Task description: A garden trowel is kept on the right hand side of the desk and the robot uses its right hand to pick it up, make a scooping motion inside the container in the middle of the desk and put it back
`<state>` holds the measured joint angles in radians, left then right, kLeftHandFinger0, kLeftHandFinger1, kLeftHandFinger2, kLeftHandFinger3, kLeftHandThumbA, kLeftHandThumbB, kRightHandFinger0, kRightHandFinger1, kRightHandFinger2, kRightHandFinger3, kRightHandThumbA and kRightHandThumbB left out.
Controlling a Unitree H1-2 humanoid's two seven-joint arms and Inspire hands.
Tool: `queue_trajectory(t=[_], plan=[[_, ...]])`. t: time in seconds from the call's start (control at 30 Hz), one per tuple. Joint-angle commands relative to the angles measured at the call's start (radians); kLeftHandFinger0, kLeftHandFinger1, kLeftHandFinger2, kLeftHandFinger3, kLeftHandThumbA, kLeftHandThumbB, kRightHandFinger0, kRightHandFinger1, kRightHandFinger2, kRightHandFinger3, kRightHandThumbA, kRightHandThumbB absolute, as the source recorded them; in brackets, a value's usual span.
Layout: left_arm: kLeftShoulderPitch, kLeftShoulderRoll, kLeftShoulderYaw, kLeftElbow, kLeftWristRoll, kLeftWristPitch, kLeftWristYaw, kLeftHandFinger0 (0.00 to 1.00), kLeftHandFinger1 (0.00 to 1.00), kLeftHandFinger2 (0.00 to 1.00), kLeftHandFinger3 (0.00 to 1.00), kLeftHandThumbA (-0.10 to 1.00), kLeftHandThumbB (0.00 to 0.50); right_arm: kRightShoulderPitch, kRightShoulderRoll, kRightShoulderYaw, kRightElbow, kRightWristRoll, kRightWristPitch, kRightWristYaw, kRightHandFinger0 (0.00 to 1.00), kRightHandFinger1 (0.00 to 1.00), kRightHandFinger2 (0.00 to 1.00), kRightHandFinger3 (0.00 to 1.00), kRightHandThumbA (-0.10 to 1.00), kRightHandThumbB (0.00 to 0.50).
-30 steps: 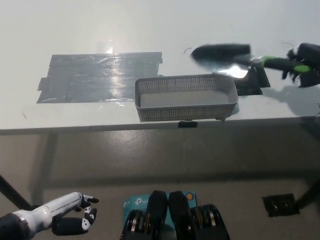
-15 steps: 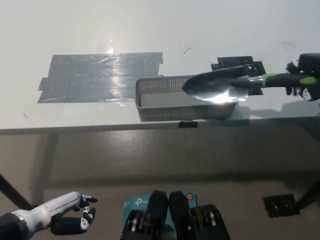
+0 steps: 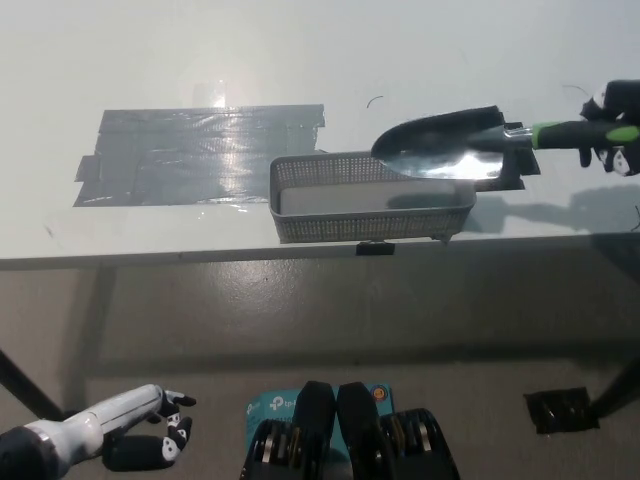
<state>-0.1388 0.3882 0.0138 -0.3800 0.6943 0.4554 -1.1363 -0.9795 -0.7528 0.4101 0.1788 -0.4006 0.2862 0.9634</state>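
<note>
Black robot hand [image 3: 614,130], the right one, sits at the right edge of the head view with its fingers closed around the green-and-black handle of the garden trowel [image 3: 440,150]. The trowel is held clear of the desk [image 3: 300,50], roughly level, its handle pointing right and its shiny metal blade pointing left. The blade hangs over the far right corner of the container [image 3: 370,226], a shallow grey mesh basket with a pale floor that stands near the desk's front edge, about in the middle. The blade's shadow falls on the container's right end. Beneath the trowel's neck, a patch of black tape [image 3: 522,172] shows on the desk just beside the container's right end. To the left of the container, touching its far left corner, lies a wide patch of grey tape [image 3: 190,155]. The white left robot hand [image 3: 150,432] rests at the lower left, below desk level, loosely curled and holding nothing.
</note>
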Motion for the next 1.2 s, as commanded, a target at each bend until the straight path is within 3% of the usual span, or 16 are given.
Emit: queue_trajectory(t=[0.0,0.1,0.23,0.33,0.37,0.4,0.47,0.57,0.63,0.7,0.8,0.83,0.87,1.0,1.07,1.17], plan=[[-0.007,0.023,0.003,-0.029,-0.002,0.015,-0.074,1.00,1.00,1.00,1.00,1.00,0.003,-0.097,-0.011,0.015,0.001,-0.035,0.013,0.035,0.00,0.08,0.32,0.12,-0.10,0.214],[-0.010,0.017,0.009,-0.025,0.002,0.015,-0.076,1.00,0.99,1.00,1.00,1.00,0.005,-0.136,-0.004,0.043,0.003,-0.059,0.052,0.063,0.00,0.04,0.28,0.04,-0.10,0.226],[-0.012,0.020,0.009,-0.030,0.009,0.015,-0.080,1.00,1.00,1.00,1.00,1.00,0.004,-0.183,-0.010,0.081,0.026,-0.083,0.037,0.093,0.00,0.08,0.33,0.07,-0.10,0.252],[-0.017,0.016,0.019,-0.035,0.019,0.015,-0.094,1.00,1.00,1.00,1.00,1.00,0.002,-0.216,-0.018,0.104,0.047,-0.101,0.013,0.112,0.00,0.11,0.37,0.11,-0.10,0.205],[-0.017,0.013,0.025,-0.033,0.011,0.015,-0.094,1.00,1.00,1.00,1.00,1.00,0.000,-0.224,-0.023,0.108,0.049,-0.099,0.008,0.121,0.00,0.10,0.36,0.11,-0.10,0.216],[-0.017,0.013,0.025,-0.037,0.015,0.015,-0.097,1.00,1.00,1.00,1.00,1.00,0.000,-0.235,-0.027,0.110,0.061,-0.095,0.019,0.139,0.00,0.10,0.35,0.05,-0.10,0.271],[-0.016,0.012,0.026,-0.033,0.010,0.015,-0.094,1.00,1.00,1.00,1.00,1.00,0.000,-0.249,-0.030,0.116,0.076,-0.102,0.032,0.158,0.00,0.09,0.34,0.00,-0.10,0.299],[-0.016,0.021,0.016,-0.038,0.011,0.015,-0.087,1.00,1.00,1.00,1.00,1.00,0.001,-0.276,-0.034,0.145,0.099,-0.167,0.098,0.182,0.00,0.06,0.36,0.00,-0.10,0.249],[-0.011,0.017,0.018,-0.041,0.012,0.015,-0.087,1.00,1.00,1.00,1.00,1.00,0.000,-0.284,-0.035,0.155,0.124,-0.186,0.080,0.172,0.00,0.06,0.39,0.01,-0.10,0.250],[-0.013,0.013,0.022,-0.042,0.019,0.015,-0.099,1.00,1.00,1.00,1.00,1.00,0.000,-0.290,-0.034,0.159,0.166,-0.195,0.052,0.155,0.00,0.12,0.49,0.08,-0.10,0.263],[-0.015,0.012,0.023,-0.039,0.022,0.015,-0.101,1.00,1.00,1.00,1.00,1.00,0.003,-0.290,-0.028,0.156,0.188,-0.198,0.057,0.155,0.00,0.13,0.51,0.16,-0.10,0.262],[-0.015,0.013,0.021,-0.041,0.028,0.015,-0.101,1.00,1.00,1.00,1.00,1.00,0.008,-0.285,-0.029,0.166,0.160,-0.220,0.094,0.177,0.00,0.17,0.57,0.29,-0.10,0.254],[-0.016,0.007,0.027,-0.043,0.032,0.015,-0.108,1.00,1.00,1.00,1.00,1.00,0.004,-0.282,-0.029,0.175,0.150,-0.239,0.101,0.182,0.00,0.21,0.58,0.45,-0.10,0.234],[-0.019,0.014,0.025,-0.036,0.013,0.015,-0.098,1.00,1.00,1.00,1.00,1.00,0.000,-0.286,-0.025,0.196,0.140,-0.283,0.107,0.198,0.00,0.24,0.60,0.64,-0.10,0.186],[-0.018,0.010,0.026,-0.038,0.019,0.015,-0.099,1.00,1.00,1.00,1.00,1.00,0.001,-0.288,-0.010,0.201,0.169,-0.297,0.114,0.193,0.00,0.32,0.68,0.90,-0.10,0.116],[-0.013,0.002,0.029,-0.056,0.021,0.015,-0.102,1.00,1.00,1.00,1.00,1.00,0.000,-0.285,0.008,0.202,0.168,-0.303,0.120,0.186,0.00,0.36,0.74,0.93,-0.10,0.057]])
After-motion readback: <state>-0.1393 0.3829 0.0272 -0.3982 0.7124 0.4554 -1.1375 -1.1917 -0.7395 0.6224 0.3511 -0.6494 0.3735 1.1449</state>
